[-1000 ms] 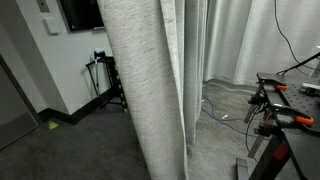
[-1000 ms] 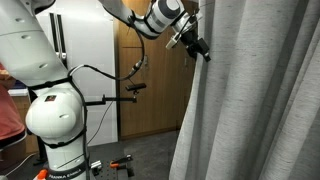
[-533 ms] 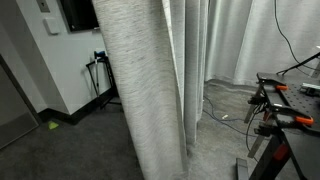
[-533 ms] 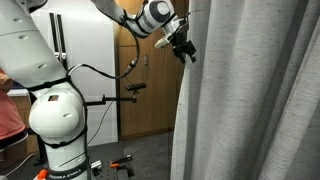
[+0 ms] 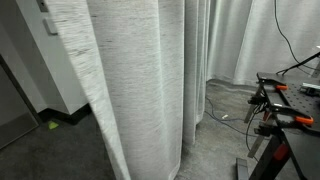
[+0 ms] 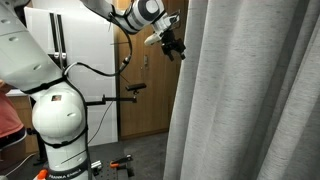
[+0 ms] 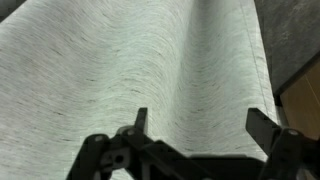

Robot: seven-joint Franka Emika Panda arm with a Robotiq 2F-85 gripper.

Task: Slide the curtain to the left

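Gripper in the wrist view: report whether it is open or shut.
Open. The gripper has its fingers spread wide apart, and the curtain shows flat through the gap between them, not pinched.

Grey carpet floor (image 5: pixel 215 152); cables (image 5: pixel 226 116) lying on it.

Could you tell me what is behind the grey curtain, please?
Beside the curtain, a white wall and paler drapes show in an exterior view; anything directly behind the cloth is covered.

Curtain (image 6: pixel 250 100) just beside jaws; free room toward door (image 6: pixel 150 115)
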